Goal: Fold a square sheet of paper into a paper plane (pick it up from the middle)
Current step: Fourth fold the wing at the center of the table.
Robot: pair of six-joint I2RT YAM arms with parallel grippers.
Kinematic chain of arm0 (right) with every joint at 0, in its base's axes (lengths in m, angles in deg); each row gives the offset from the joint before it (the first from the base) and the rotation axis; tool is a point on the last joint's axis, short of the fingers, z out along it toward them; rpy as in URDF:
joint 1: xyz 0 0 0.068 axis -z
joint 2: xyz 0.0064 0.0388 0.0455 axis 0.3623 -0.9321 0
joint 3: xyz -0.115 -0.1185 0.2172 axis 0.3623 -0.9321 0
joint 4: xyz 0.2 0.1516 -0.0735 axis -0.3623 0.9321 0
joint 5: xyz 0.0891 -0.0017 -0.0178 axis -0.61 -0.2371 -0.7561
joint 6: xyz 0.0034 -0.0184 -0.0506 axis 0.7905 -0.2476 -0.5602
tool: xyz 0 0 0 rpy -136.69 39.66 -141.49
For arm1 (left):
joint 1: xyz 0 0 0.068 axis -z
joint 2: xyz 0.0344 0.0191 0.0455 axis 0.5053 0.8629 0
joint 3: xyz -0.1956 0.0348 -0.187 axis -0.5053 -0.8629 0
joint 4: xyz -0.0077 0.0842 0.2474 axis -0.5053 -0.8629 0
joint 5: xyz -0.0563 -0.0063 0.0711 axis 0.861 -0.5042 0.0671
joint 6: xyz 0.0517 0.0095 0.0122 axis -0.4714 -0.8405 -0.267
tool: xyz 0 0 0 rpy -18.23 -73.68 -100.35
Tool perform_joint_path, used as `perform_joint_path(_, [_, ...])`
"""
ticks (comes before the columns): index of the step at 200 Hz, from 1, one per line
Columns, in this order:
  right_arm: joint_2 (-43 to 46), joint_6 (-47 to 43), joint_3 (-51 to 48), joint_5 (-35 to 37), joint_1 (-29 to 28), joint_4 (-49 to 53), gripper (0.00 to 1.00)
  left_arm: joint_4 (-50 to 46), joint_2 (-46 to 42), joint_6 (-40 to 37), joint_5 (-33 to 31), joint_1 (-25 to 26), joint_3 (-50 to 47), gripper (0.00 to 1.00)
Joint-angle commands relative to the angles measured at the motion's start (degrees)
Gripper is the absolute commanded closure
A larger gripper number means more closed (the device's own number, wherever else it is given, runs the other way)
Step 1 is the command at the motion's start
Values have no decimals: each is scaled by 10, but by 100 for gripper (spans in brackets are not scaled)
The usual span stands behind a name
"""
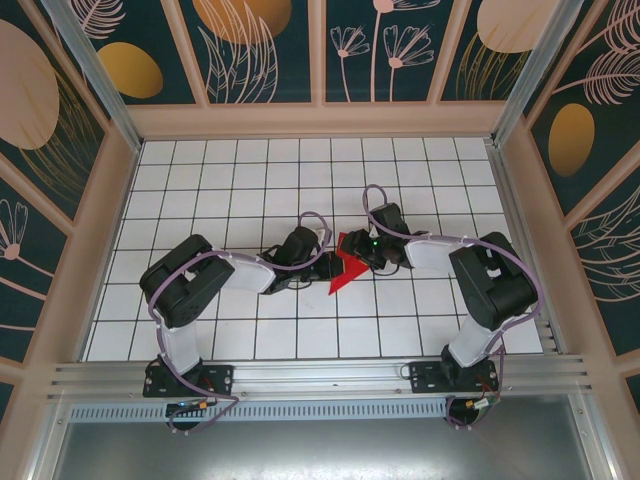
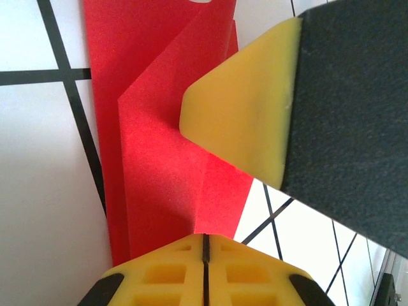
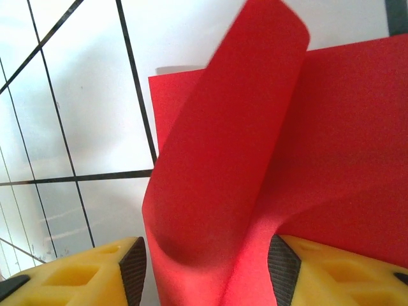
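Observation:
The square sheet of paper [image 1: 342,272] is folded into a pointed red shape at the middle of the grid table, its tip toward the near left. My left gripper [image 1: 322,260] comes at it from the left. In the left wrist view the left gripper [image 2: 205,255] is shut, its tips at the near end of a crease in the paper [image 2: 159,166]. My right gripper [image 1: 360,250] is at the paper's right end. In the right wrist view the right gripper [image 3: 207,274] has its jaws apart, with a raised, curling flap of the paper [image 3: 223,159] between the pads. One right finger [image 2: 242,121] hangs over the paper.
The white grid table [image 1: 250,190] is walled by wooden panels on the left, back and right. An aluminium rail [image 1: 320,375] runs along the near edge by the arm bases. Free room lies toward the back and on both sides of the grippers.

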Motion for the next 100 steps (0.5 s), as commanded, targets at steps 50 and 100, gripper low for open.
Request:
perform_joint_path(50, [-44,-16,-17,52,-1,84,52,-11,14,-3,-8,1,10,91])
perform_joint_path(100, [-68,-19,-6,53,-1,94,55,-15,15,-3,-9,1,10,91])
